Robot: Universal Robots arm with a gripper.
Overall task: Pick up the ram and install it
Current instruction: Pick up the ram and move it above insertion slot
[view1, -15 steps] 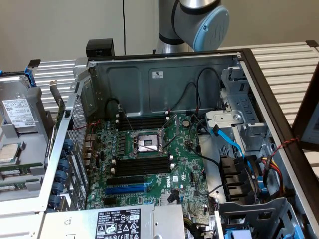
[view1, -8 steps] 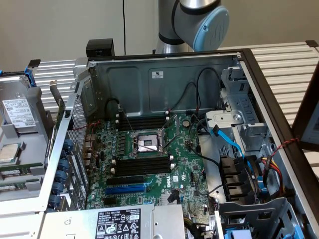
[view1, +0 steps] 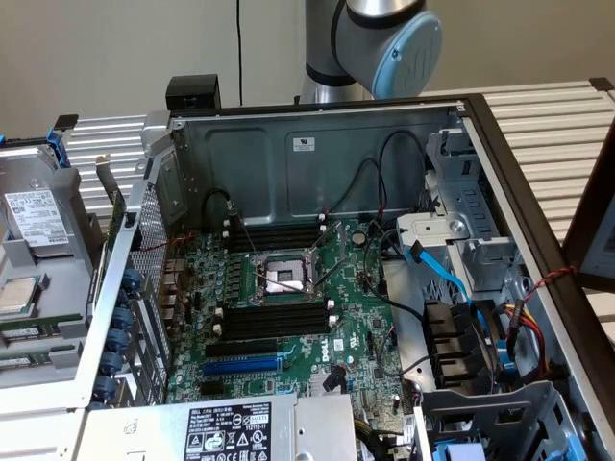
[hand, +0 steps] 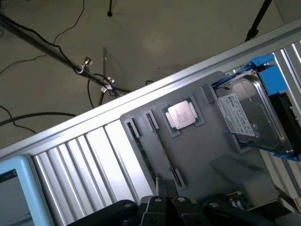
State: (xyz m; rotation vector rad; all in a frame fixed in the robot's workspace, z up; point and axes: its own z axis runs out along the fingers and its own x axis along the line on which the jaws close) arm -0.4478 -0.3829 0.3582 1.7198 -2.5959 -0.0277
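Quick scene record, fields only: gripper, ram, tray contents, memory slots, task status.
gripper: shut, over the grey tray, close to one end of the ram; nothing seen held
ram: green sticks lying in the tray, outside the case on the exterior view's left
tray contents: also the CPU and the hard drive in a blue bracket
memory slots: black, empty, on the motherboard beside the CPU socket
status: ram not yet picked up

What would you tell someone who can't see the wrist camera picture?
The shut black pincer hangs over a grey tray holding a thin green ram stick, a square silver processor chip and a silver hard drive in a blue bracket.
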